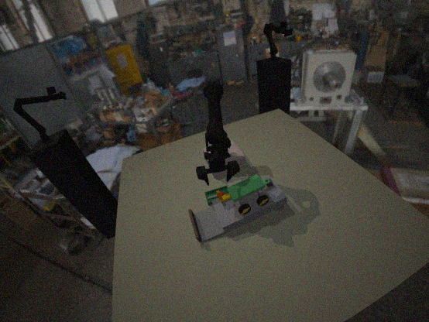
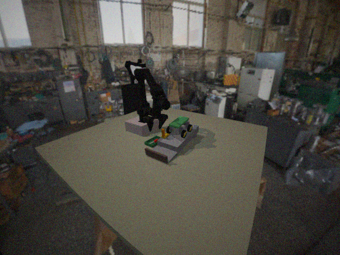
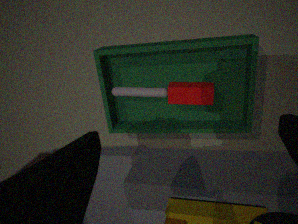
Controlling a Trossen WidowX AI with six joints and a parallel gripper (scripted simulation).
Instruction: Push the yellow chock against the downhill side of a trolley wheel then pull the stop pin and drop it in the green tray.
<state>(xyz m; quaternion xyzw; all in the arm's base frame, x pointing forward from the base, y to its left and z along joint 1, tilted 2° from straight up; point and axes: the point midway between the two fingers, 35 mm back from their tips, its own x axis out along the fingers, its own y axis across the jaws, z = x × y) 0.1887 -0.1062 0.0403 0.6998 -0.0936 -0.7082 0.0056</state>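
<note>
The stop pin [image 3: 191, 93] [image 2: 156, 141] lies flat in the green tray [image 3: 175, 45] [image 1: 217, 189], red head and pale shaft inside the walls. My gripper [image 1: 217, 181] [image 2: 156, 128] [image 3: 187, 131] is wide open and empty, above and beside the tray and chock. The green-topped trolley [image 1: 248, 186] [image 2: 179, 122] stands on the grey ramp [image 1: 209, 224] [image 2: 172, 143]. The yellow chock [image 1: 226, 197] [image 2: 163, 133] [image 3: 215, 207] is on the ramp at the downhill side of the trolley's tray-side lower wheel. Whether it touches that wheel is hidden.
A brown end board [image 1: 194, 225] [image 2: 156, 155] closes the ramp's low end. A pale pinkish block [image 2: 135, 127] stands behind the tray, near the arm. Two other arms stand on black pedestals [image 1: 73, 182] [image 1: 274, 83] beyond the table.
</note>
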